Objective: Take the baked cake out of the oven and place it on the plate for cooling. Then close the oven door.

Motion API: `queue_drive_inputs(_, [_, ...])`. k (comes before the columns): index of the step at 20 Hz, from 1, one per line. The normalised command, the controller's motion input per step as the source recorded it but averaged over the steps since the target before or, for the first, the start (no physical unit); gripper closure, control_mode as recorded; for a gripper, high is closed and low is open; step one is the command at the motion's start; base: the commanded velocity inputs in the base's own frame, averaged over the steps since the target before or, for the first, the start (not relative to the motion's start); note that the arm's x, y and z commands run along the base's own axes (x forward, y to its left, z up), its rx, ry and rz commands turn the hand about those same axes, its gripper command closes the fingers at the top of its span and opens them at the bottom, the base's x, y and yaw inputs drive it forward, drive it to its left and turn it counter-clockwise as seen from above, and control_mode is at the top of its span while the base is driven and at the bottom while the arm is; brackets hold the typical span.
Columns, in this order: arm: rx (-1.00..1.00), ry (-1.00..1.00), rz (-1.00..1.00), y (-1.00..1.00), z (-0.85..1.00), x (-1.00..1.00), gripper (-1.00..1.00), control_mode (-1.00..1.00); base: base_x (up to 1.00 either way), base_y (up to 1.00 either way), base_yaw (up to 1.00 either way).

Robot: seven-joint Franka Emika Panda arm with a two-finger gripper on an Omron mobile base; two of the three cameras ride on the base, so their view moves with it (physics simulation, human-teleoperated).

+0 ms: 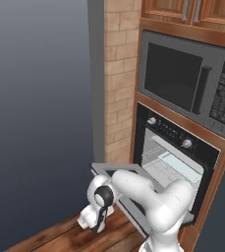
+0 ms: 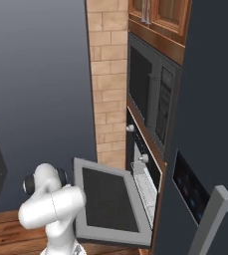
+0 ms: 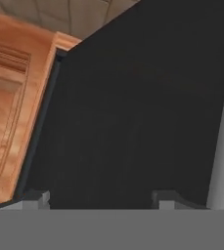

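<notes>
Broadly, the job now is to close the oven (image 1: 175, 147), whose black front sits in a warm wood surround beside a rough brick pillar (image 1: 119, 74) and beneath a smooth grey microwave (image 1: 182, 78). The oven door (image 2: 110, 199) stands partly open at a steep slant, a grey frame around flat dark glass, jutting out over the plank floor (image 1: 55, 238). The white arm is folded low beside the door's left edge, with the pincer (image 1: 100, 222) pointing at the door's outer face, well apart from the cavity. In the hand view its fingertips (image 3: 35, 197) stand apart with nothing between them. To do this well, I judge that the arm should press on the door's outer face and swing it up until it shuts. Whether the cake rests on the pale wire rack I cannot tell; the lit interior is too small to read. A round silver knob (image 1: 186, 143) gleams on the control strip.
</notes>
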Motion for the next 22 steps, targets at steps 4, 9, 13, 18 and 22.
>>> queue_drive_inputs(4, [-0.23,-0.18,-0.2,-0.64,0.66,0.0,-1.0,-1.0,0.0,0.0,0.0])
queue_drive_inputs(9, [-0.23,-0.17,-0.19,-0.76,0.68,0.04,-1.0,-1.0,0.0,0.0,0.0])
queue_drive_inputs(13, [-0.19,-0.17,-0.1,-0.95,0.68,0.06,-1.0,-1.0,0.0,0.0,0.0])
queue_drive_inputs(18, [-0.11,-0.15,-0.02,-1.0,0.7,0.01,-1.0,-1.0,0.0,0.0,0.0])
queue_drive_inputs(22, [0.0,-0.12,0.0,-1.0,0.77,0.0,-1.0,-1.0,0.0,0.0,0.0])
